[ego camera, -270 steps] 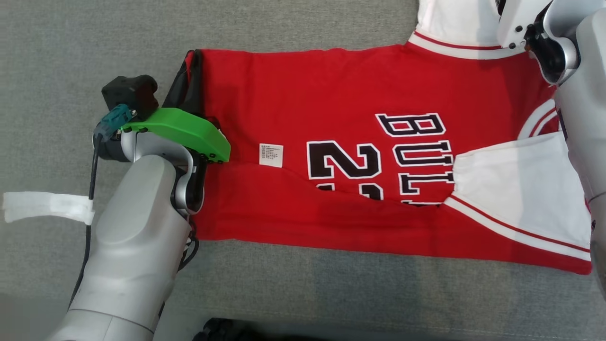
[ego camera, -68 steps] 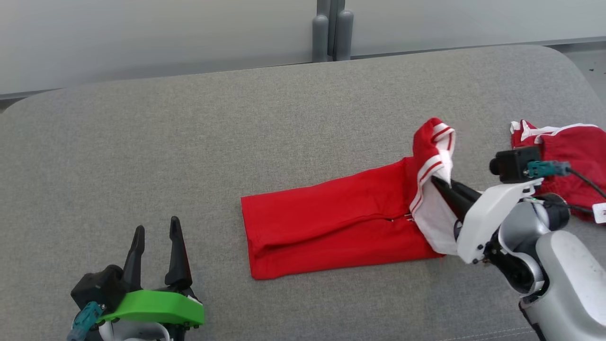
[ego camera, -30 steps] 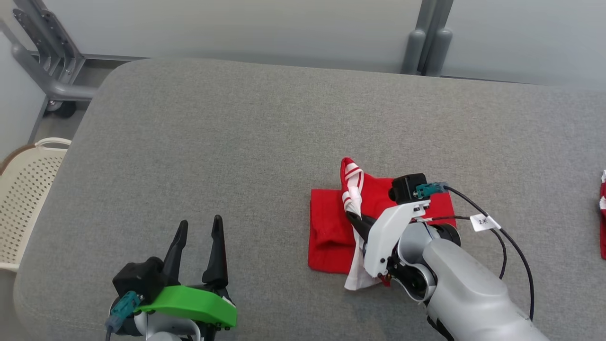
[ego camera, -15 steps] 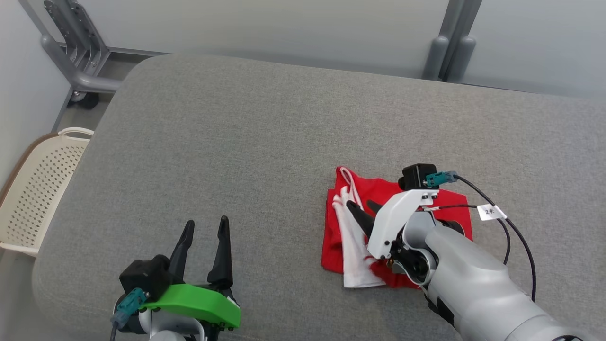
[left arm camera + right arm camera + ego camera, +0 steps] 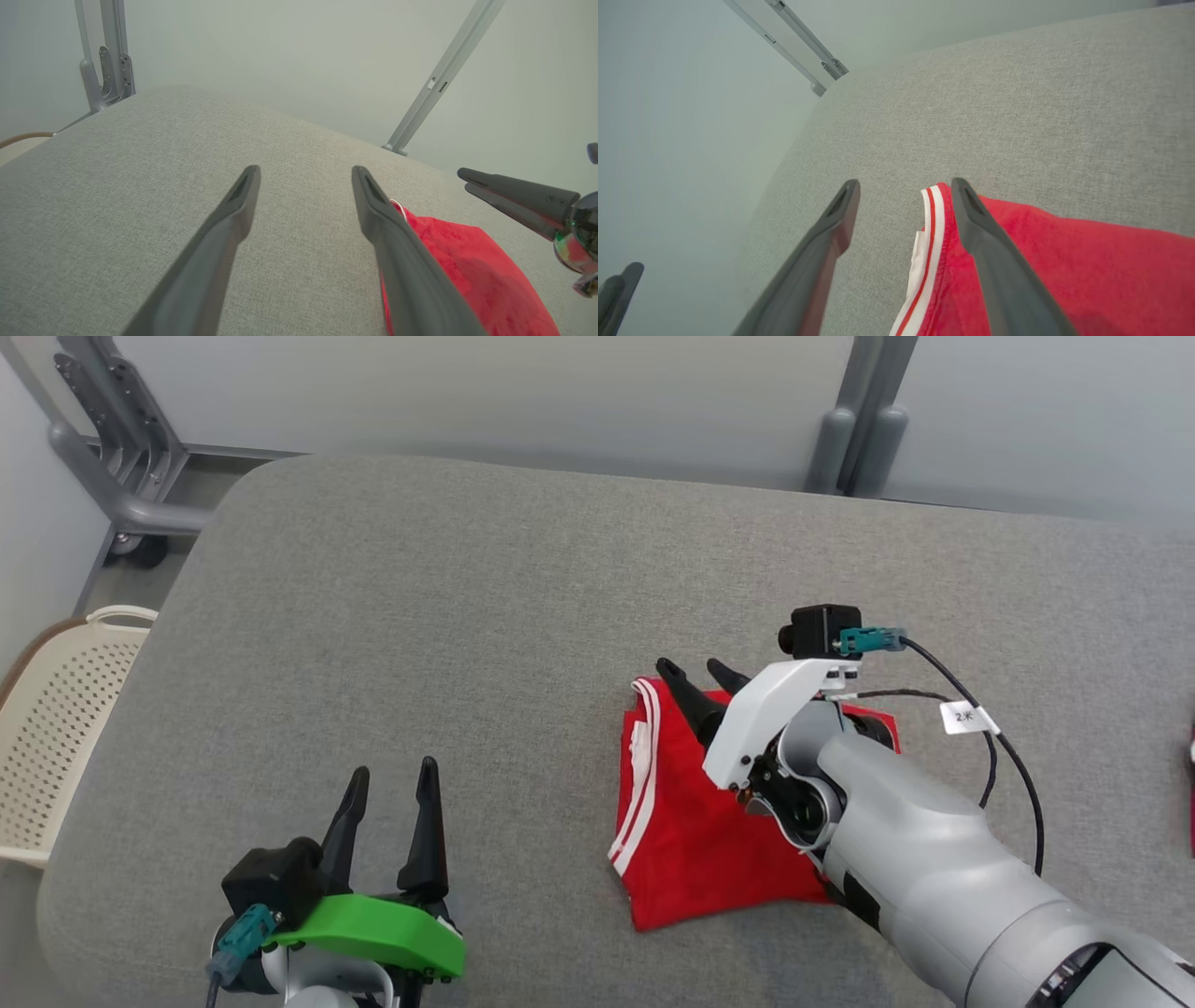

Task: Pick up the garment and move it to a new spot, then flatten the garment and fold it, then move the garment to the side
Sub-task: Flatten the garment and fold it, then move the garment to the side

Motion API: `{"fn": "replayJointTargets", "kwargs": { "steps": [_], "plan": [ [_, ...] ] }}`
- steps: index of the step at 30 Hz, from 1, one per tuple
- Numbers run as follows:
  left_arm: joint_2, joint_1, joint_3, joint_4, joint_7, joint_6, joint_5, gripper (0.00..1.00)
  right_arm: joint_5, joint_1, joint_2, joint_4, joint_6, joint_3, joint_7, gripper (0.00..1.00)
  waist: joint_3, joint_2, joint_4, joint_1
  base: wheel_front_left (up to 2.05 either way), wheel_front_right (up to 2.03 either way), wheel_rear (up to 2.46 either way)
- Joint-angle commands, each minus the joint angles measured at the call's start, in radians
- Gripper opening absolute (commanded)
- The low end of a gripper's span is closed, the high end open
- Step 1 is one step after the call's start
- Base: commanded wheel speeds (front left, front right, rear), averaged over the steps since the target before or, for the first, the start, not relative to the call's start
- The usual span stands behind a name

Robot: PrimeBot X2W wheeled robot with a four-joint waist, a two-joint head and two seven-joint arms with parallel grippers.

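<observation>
From the head camera I saw the red jersey (image 5: pixel 695 831) lying folded into a compact, roughly square packet on the grey padded table (image 5: pixel 420 616). It sat right of centre, on the near half. Its white-and-red striped trim (image 5: pixel 644 775) ran down the packet's left edge, and the cloth lay flat apart from a few shallow creases.

The right claw (image 5: pixel 693 666) hung over the jersey's far-left corner with its two dark fingers spread and nothing between them. In the right wrist view that claw (image 5: pixel 903 185) framed the trim, one finger over bare table and the other over red cloth (image 5: pixel 1064 261). From the left wrist camera, the right claw (image 5: pixel 465 181) looked lifted clear of the jersey (image 5: pixel 448 261) rather than pressing on it.

The left claw (image 5: pixel 393 770) sat at the near left, well apart from the jersey, fingers pointing away from me. It was parted wide and empty, with only grey table showing between the tips (image 5: pixel 303 170).

A black cable with a small white tag (image 5: pixel 966 717) looped off the right wrist. A cream perforated basket (image 5: pixel 56 728) stood on the floor just beyond the table's left end.
</observation>
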Motion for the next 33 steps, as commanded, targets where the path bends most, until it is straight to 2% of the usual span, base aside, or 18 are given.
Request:
{"fn": "replayJointTargets", "kwargs": {
  "steps": [1,12,20,25,33],
  "plan": [
    [0.009,0.01,0.004,-0.005,-0.004,0.005,-0.004,1.0,0.009,-0.013,-0.003,0.014,0.0,0.009,-0.017,1.0,-0.004,0.0,-0.023,-0.0001,0.0,0.0,0.0],
    [0.031,0.038,0.01,-0.047,-0.001,0.028,0.009,1.0,-0.076,-0.046,-0.005,0.103,0.0,0.051,-0.113,1.0,-0.025,0.0,-0.152,-0.0001,0.0,0.0,0.0],
    [0.048,0.048,0.011,-0.08,0.007,0.048,0.019,1.0,-0.103,0.012,-0.057,0.106,0.0,0.072,-0.114,1.0,-0.031,0.0,-0.24,-0.0001,0.0,0.0,0.0],
    [0.057,0.03,0.007,-0.1,0.014,0.05,0.027,1.0,-0.097,0.067,-0.101,0.116,0.0,0.074,-0.097,1.0,-0.005,0.0,-0.239,-0.0001,0.0,0.0,0.0],
    [0.073,0.013,0.013,-0.117,0.024,0.061,0.028,1.0,-0.049,0.128,-0.136,0.108,0.0,0.051,-0.056,1.0,0.044,0.0,-0.184,-0.0001,0.0,0.0,0.0]
  ]
}}
